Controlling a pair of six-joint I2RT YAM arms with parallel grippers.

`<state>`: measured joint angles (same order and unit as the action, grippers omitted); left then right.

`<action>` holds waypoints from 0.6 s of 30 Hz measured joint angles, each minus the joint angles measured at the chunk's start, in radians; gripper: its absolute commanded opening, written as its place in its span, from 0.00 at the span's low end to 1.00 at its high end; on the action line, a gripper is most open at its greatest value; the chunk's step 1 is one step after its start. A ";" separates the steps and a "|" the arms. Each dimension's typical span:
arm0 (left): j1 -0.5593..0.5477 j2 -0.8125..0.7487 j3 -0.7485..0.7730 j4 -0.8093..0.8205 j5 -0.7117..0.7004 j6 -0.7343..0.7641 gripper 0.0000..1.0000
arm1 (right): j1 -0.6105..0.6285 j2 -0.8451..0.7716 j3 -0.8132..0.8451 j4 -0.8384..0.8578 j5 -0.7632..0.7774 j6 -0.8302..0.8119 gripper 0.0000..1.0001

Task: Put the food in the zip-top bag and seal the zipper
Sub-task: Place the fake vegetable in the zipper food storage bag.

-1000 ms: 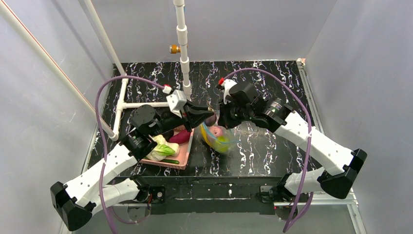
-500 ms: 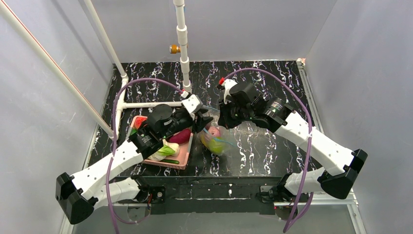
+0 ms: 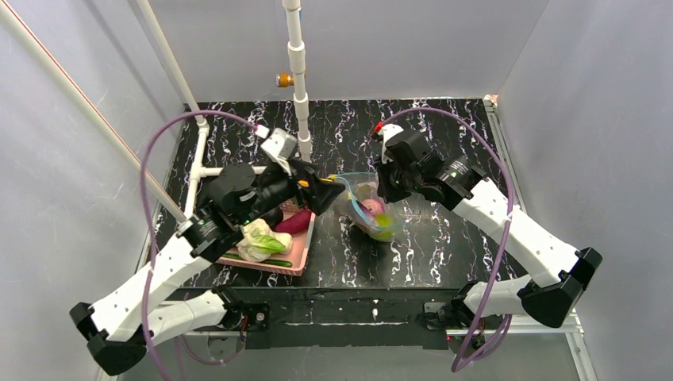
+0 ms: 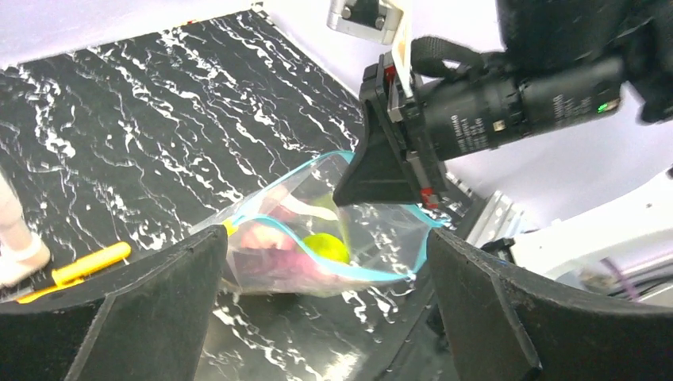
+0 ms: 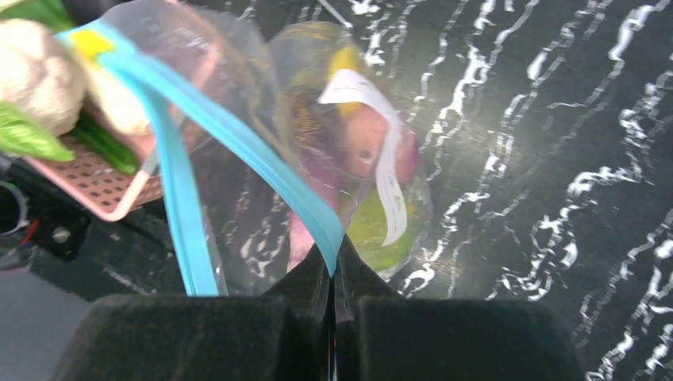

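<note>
The zip-top bag (image 3: 355, 200) hangs open at mid-table, with my right gripper (image 3: 384, 190) shut on its teal zipper (image 5: 238, 136). The right wrist view shows the strip pinched between my shut jaws (image 5: 333, 274). Inside the bag (image 5: 262, 87) lie a green pear (image 4: 327, 248), a pink piece (image 5: 367, 149) and something yellow (image 5: 346, 62). My left gripper (image 3: 327, 192) is open just left of the bag's mouth; nothing lies between its fingers (image 4: 127, 317), and the bag (image 4: 373, 230) is in front of it. A leafy head (image 3: 260, 238) and a red-purple oblong piece (image 3: 292, 221) are in the pink basket.
The pink basket (image 3: 295, 255) sits at the front left, under my left arm. A white pipe frame (image 3: 299, 87) stands at the back left. A yellow-handled screwdriver (image 4: 79, 267) lies on the black marbled table (image 3: 444, 127).
My left gripper has opened wide and drawn back from the bag's mouth. My right gripper has shifted right and slightly back, carrying the bag with it.
</note>
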<state>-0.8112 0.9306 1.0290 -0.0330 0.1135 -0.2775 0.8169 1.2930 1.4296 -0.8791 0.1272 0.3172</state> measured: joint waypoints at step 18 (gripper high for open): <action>0.005 -0.178 0.056 -0.915 -0.454 -0.479 0.98 | -0.018 -0.014 0.012 -0.019 0.015 -0.029 0.01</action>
<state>-0.8062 0.7525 1.0847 -0.9478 -0.3401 -0.7567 0.7986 1.2789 1.4418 -0.8982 0.1421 0.2882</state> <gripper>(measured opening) 0.982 0.022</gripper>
